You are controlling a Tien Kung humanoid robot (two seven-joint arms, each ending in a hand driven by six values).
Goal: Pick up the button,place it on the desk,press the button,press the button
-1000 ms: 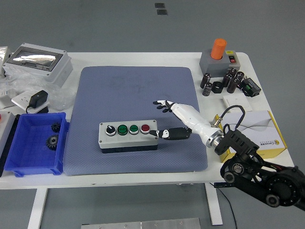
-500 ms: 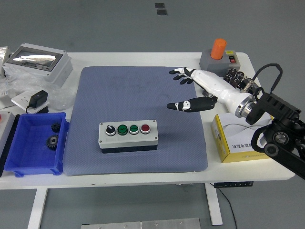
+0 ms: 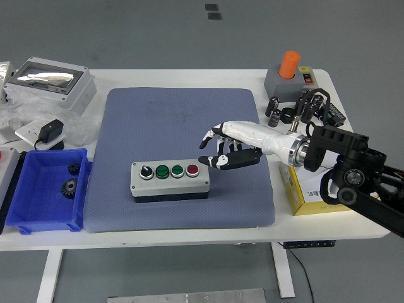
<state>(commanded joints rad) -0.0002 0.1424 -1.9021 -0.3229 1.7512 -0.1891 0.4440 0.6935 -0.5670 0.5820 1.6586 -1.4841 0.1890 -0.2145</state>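
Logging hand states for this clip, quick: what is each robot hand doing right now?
Left robot hand: not in view.
Right robot hand: closing, fingers curled and holding nothing, poised just above and right of the button box, not touching it.

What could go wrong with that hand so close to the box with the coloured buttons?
The right hand is closing just above and right of the button box. The red button sits beside a green one, so a finger might hit the wrong one. The box lies loose on the blue mat, so an off-centre push might slide or tip it.
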